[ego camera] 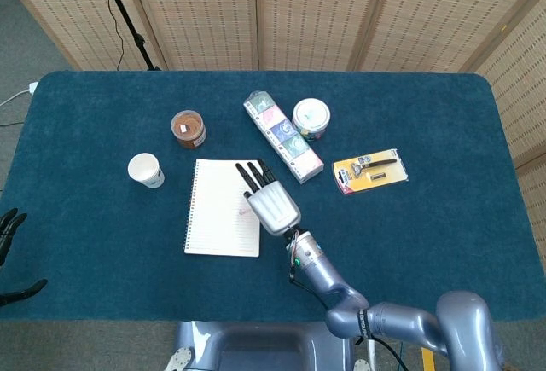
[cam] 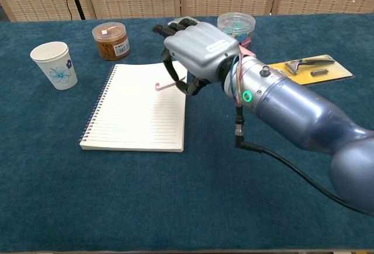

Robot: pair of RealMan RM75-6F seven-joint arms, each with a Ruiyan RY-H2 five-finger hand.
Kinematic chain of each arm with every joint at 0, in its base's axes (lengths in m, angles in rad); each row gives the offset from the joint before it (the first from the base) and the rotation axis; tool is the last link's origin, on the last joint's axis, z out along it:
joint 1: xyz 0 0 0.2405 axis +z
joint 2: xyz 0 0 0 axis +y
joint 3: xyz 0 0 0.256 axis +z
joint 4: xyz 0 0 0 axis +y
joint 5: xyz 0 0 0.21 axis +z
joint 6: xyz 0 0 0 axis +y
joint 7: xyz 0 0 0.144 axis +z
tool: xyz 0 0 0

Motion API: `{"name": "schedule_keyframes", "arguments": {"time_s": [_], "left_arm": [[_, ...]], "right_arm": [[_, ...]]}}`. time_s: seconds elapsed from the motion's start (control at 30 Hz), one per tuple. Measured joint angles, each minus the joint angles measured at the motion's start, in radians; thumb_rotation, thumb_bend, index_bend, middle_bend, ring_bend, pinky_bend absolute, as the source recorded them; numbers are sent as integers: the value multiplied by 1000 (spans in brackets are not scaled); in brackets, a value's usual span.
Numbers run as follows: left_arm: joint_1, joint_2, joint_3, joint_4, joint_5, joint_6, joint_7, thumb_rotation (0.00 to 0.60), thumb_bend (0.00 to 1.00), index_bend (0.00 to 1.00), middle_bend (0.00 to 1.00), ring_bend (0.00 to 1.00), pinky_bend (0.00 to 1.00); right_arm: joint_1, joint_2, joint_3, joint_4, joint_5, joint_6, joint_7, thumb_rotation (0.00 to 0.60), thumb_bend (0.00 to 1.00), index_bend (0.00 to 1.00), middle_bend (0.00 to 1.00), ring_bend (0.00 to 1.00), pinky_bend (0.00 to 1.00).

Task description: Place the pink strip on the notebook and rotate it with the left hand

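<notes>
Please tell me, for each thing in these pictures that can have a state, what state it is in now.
pink strip: held above the notebook, not laid down
right hand: holds the strip
left hand: at table's edge, holds nothing
notebook: open, flat
paper cup: upright
brown jar: upright, lid on
clear tub: lid on
razor pack: flat, sealed
</notes>
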Motion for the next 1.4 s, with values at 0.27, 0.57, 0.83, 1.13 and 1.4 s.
{"name": "schedule_keyframes", "arguments": {"time_s": [0.27,0.57,0.83,1.13,1.4], "left_arm": [[7,2,4,7,3,9,-12,600,0,0,0,0,0],[8,2,4,20,1,7,-19,600,0,0,0,0,0],[9,5,3,20,-2,8,-25,600,0,0,0,0,0],[10,5,4,21,3,10,-26,600,0,0,0,0,0],[11,4,6,20,10,12,-24,600,0,0,0,0,0]], "right_arm": [[37,-92,-29,97,-28,0,-51,600,566,612,12,0,35],[39,-150,-44,183,-22,-3,-49,600,565,635,17,0,45],[38,-169,-37,217,-24,12,-37,600,565,102,0,0,31],[21,-142,-41,174,-26,22,-46,600,544,3,0,0,18],[7,-109,-47,118,-64,82,-70,600,500,3,0,0,18]]}}
